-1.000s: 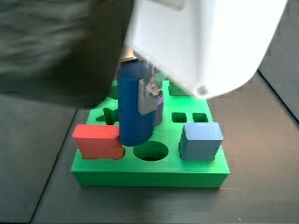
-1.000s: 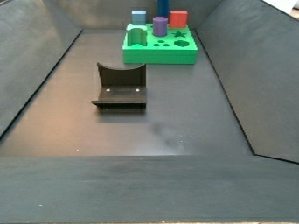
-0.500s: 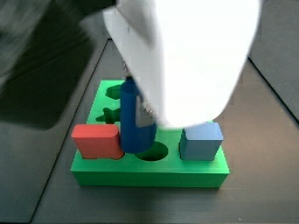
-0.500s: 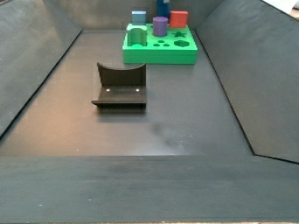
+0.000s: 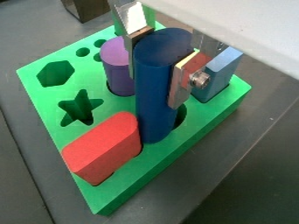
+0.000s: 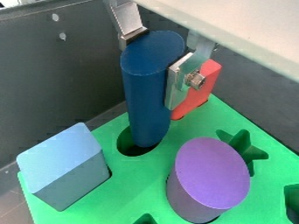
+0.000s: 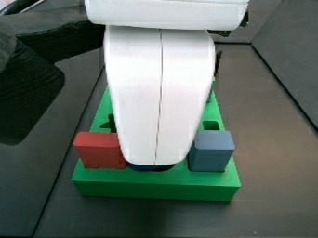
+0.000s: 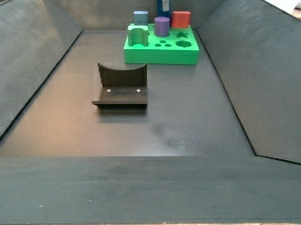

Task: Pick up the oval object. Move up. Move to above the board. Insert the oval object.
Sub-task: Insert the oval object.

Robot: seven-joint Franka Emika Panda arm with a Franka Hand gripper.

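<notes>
Gripper over the board, 2 silver fingers closed on the upper part of the oval object. Post upright, lower end still just above a hole at the board's edge, between red block and light blue cube. Looks rigid, smooth, probably light; a high grip on its flanks keeps it plumb.
</notes>
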